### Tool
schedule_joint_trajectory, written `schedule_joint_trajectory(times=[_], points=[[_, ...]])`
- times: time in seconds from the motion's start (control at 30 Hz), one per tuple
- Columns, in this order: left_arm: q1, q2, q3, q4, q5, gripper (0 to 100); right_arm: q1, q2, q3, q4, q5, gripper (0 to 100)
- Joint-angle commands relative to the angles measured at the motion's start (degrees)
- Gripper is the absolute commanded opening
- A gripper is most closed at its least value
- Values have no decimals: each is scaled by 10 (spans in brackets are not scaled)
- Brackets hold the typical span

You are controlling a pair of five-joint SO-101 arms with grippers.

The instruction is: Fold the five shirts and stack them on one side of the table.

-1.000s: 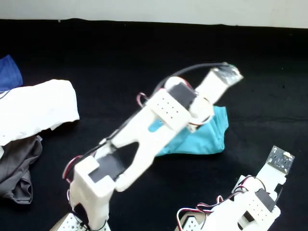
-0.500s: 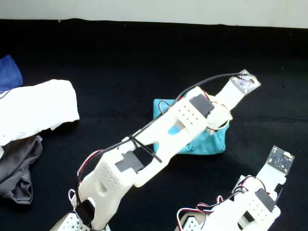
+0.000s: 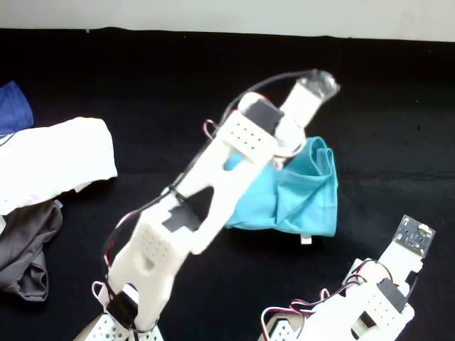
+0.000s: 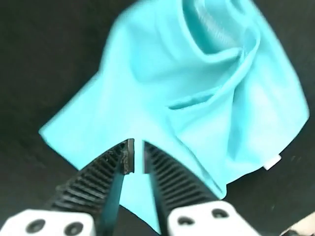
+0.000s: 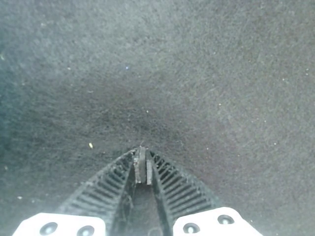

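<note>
**Left side of the bench.** A blue shirt (image 3: 13,106) lies at the far left edge. Just beside it, a white shirt (image 3: 53,163) lies partly over a crumpled grey shirt (image 3: 28,249). This heap is loose and uneven.

- Risk: a folded garment placed on it is likely to tilt or slide off. Cause: there is no flat base.

**Centre.** The left arm (image 3: 213,192) extends across the black bench (image 3: 142,78) to the teal shirt (image 3: 302,199). The teal shirt lies right of centre, well apart from the heap. The left tool (image 4: 134,157) is nearly closed, with a narrow slit between its tips. It holds nothing and is above the teal cloth. The shirt lies rumpled on the bench with the collar bunched.

- Risk: the cloth slips out of the tool. Cause: the tips are above the fabric.
- Risk: creases are set into the fold. Cause: the body of the shirt is not spread flat.
- Risk: the shirt drags instead of folding. Cause: nothing pins the far edge.

**Right side.** The right arm (image 3: 370,305) sits at the lower right, clear of the shirt. The right tool (image 5: 142,167) is fully closed and holds nothing. It is above bare bench.

- Risk: it gives no support, so a one-sided pull bunches the garment.
</note>
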Motion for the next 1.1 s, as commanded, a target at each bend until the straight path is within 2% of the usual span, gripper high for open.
schedule_joint_trajectory(times=[0.0, 0.23, 0.43, 0.53, 0.73, 0.93, 1.07], points=[[8, 39, -8, 4, 1, 22, 0, 0, 18, -12, 1, 7], [75, 127, -102, -3, 1, 23, 0, 0, 18, -12, 1, 7], [170, 131, -188, 74, 1, 22, -9, 0, 17, -12, 1, 7], [186, 127, -233, 101, 1, 21, -14, 0, 18, -12, 1, 7], [131, 132, -394, 106, 1, 21, -14, 0, 18, -12, 1, 7], [44, 179, -388, 6, 1, 21, -15, 0, 19, -12, 1, 7], [27, 235, -388, -76, 1, 21, -15, 0, 19, -12, 1, 7]])
